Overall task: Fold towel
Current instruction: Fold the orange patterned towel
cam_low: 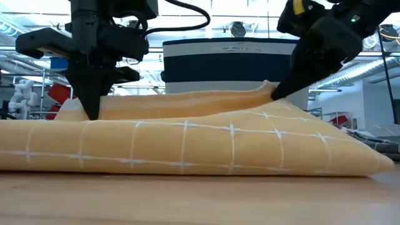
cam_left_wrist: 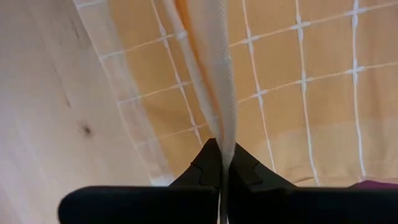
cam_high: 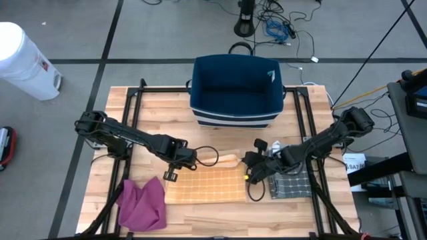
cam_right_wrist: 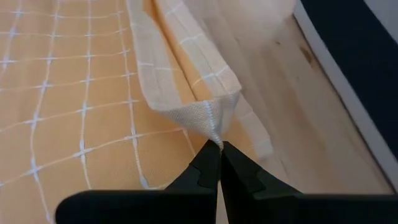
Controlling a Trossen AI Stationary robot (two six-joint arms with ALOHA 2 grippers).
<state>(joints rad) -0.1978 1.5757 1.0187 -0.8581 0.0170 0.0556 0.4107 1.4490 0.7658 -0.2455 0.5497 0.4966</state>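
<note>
At worktop centre, both hands, left point(cam_high: 175, 162) and right point(cam_high: 250, 167), pinch the orange white-gridded cloth towel point(cam_high: 207, 185); carry corners evenly toward twelve o'clock.

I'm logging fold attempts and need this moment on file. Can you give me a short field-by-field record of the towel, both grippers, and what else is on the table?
towel: orange towel with white grid, flat on table, far edge lifted
left gripper: shut on towel's far edge, left side
right gripper: shut on towel's far right corner
bin: navy bin at far side of table
other cloths: magenta cloth near left; grey checked cloth right
fold state: begun, not finished
</note>
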